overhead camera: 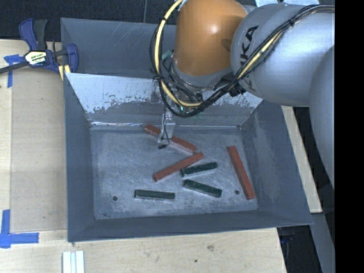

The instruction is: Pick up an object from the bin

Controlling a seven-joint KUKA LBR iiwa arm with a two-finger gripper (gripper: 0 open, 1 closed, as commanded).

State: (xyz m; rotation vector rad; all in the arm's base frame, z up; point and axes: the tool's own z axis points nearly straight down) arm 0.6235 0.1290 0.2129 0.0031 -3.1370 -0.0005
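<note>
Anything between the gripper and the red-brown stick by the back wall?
Nothing visible. The gripper is down at the red-brown stick, near its left end. The second red-brown stick and the dark green sticks lie further forward, not under the gripper.

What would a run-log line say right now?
tool: at back red-brown stick in bin | lifted: no | nearest: slanted red-brown stick, green stick

Three reddish-brown sticks (241, 172), three dark green sticks (154, 195)
</note>
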